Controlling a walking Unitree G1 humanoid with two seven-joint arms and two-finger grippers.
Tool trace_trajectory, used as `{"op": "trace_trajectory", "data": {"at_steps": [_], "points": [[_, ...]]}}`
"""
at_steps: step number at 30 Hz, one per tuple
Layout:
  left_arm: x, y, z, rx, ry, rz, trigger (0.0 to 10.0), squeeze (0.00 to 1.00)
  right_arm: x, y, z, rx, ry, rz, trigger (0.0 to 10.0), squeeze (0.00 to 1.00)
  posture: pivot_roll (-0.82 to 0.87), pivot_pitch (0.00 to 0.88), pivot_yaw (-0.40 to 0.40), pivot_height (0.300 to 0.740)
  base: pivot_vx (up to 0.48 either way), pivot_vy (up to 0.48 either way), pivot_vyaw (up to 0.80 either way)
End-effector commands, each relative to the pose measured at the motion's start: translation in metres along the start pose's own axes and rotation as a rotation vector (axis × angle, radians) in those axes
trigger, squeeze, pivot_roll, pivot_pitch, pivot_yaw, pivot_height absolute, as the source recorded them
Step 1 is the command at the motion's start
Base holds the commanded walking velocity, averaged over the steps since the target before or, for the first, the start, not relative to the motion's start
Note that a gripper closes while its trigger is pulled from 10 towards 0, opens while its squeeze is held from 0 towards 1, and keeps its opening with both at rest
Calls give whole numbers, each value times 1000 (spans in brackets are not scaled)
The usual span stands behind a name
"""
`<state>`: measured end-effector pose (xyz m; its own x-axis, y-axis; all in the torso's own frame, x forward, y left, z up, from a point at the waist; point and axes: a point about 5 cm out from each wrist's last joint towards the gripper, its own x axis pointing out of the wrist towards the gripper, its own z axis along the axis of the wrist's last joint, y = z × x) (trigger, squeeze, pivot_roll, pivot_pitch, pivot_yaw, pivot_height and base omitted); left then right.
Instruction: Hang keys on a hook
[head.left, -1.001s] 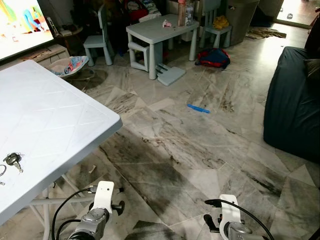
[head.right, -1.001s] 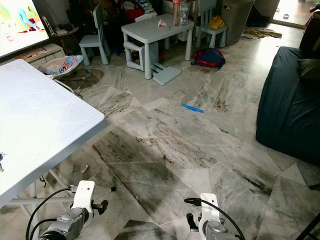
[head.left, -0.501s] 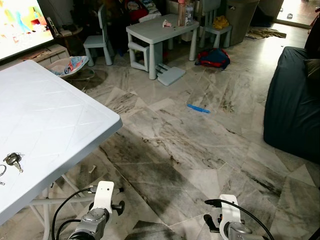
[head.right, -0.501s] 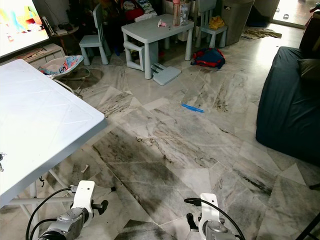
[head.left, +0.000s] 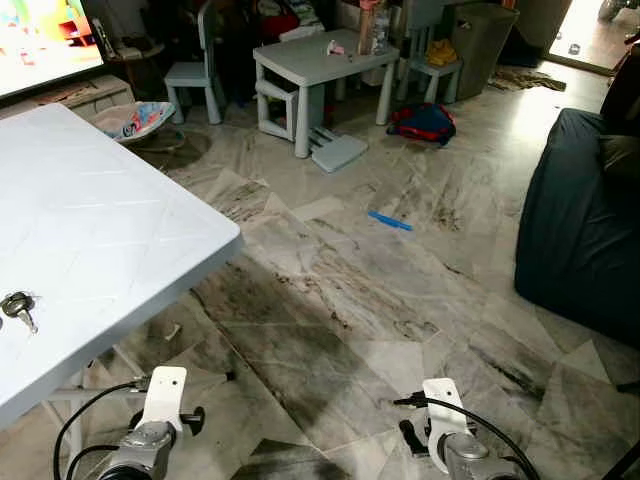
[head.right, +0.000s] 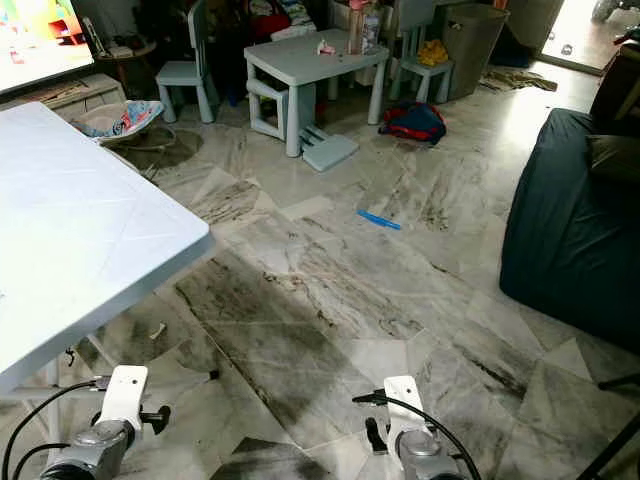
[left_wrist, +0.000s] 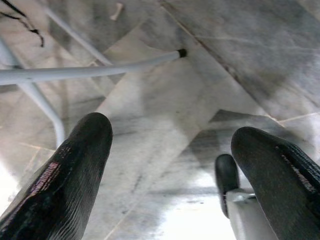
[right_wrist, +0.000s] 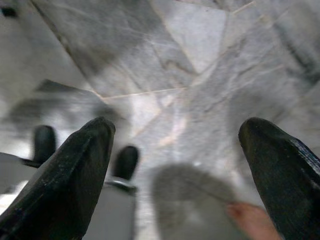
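Note:
A bunch of keys (head.left: 17, 305) lies on the white plastic table (head.left: 110, 230), near its front left part at the picture's left border. Both arms hang low in front of me, below table height. The left arm (head.left: 160, 405) is beside the table's corner, and its gripper (left_wrist: 170, 140) is open over the marble floor with nothing between the fingers (left_wrist: 80, 165). My right gripper (right_wrist: 177, 135) is open too, empty, pointing down at the floor tiles; the right arm (head.left: 445, 435) hangs further to the right.
The white table's metal legs (left_wrist: 75, 72) stand close to the left gripper. Across the marble floor are a blue strip (head.left: 390, 220), a small grey children's table (head.left: 320, 55) with chairs, a red and blue bag (head.left: 425, 120), a baby bouncer (head.left: 135, 118) and a dark sofa (head.left: 580, 230).
The whole picture has shifted a little, so the camera has moved; the table and keys now sit nearer the left border. Both arms hang as before, grippers still open.

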<state>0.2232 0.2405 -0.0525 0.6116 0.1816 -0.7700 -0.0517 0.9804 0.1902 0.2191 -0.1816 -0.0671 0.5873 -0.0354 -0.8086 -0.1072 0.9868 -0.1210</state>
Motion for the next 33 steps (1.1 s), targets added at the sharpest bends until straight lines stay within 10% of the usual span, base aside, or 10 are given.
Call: {"op": "trace_trajectory", "data": {"at_steps": [1, 16, 21, 33], "points": [[0, 0, 1, 1, 5, -3, 10000, 0, 0, 0, 0, -16, 12, -13, 10000, 0, 35, 0, -46, 740, 0, 0, 0], [0, -1, 3, 92, -5, -42, 10000, 0, 2, 34, 14, -2, 17, 48, 10000, 0, 41, 0, -33, 740, 0, 0, 0], [0, -1, 2, 91, -3, -47, 10000, 0, -1, 1, -14, -3, 43, 25, 10000, 0, 43, 0, -32, 740, 0, 0, 0], [0, -2, 2, 99, -1, -50, 10000, 0, -1, 2, -9, -124, 39, 38, 10000, 0, 42, 0, -35, 740, 0, 0, 439]]}}
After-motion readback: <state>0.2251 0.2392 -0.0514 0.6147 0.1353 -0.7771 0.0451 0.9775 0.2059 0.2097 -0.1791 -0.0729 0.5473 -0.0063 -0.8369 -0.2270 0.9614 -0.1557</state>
